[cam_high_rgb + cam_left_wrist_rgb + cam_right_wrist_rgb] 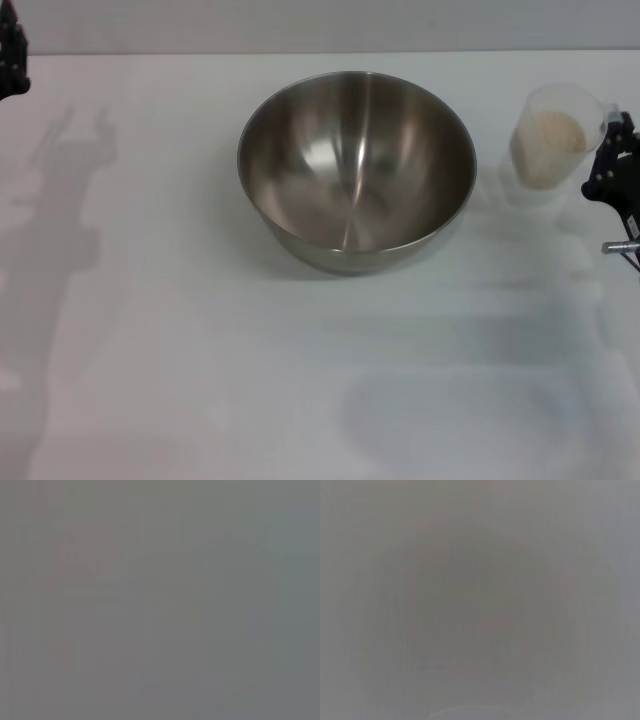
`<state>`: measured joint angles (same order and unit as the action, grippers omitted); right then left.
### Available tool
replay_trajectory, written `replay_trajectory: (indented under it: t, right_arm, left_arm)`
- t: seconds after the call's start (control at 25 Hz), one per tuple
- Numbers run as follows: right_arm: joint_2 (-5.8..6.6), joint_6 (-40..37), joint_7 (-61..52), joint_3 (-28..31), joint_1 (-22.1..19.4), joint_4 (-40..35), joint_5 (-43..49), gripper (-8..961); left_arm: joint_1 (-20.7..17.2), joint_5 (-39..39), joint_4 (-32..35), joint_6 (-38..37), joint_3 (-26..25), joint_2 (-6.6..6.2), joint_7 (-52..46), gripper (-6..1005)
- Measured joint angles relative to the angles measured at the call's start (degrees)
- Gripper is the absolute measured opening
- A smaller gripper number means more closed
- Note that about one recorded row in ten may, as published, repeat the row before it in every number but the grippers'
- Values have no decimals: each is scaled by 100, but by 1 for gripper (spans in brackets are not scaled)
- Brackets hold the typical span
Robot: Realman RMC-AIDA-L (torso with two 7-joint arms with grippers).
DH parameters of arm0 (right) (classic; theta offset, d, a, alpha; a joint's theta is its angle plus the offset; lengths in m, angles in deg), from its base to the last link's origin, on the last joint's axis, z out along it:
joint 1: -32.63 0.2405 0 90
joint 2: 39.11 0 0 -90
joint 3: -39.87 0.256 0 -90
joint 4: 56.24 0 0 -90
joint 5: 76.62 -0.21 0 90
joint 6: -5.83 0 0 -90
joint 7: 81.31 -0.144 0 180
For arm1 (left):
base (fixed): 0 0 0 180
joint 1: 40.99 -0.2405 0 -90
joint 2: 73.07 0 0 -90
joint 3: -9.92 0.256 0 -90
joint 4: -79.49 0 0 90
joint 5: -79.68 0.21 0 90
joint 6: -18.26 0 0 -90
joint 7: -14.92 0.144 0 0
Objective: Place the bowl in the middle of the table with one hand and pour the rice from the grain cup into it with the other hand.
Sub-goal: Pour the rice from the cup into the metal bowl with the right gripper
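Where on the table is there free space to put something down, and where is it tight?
The table is bare in front of the bowl, and on its left up to the left gripper at the far corner. It is crowded at the right: the grain cup with rice stands between the bowl and the right gripper.

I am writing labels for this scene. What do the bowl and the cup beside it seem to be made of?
The bowl: apparently stainless steel, polished; its inside mirrors light in streaks. The grain cup: probably clear plastic, slightly cloudy; the pale rice shows through its wall.
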<state>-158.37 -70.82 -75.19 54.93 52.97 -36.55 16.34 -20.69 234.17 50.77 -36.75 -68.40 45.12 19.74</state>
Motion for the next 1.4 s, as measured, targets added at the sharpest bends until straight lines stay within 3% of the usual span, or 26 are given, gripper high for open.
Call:
replay_trajectory:
  t: [0.52,0.88,1.4]
  right_arm:
    - [8,-905,762,2,134,-50,193,5]
    - [8,-1381,1365,7,601,-489,288,5]
    - [24,-1437,1492,1,1250,-925,538,4]
  left_arm:
    - [-80,2,261,24,-70,9,0,407]
    - [-149,3,259,-11,-69,11,-3,407]
    - [-153,-28,232,-47,-70,10,-8,407]
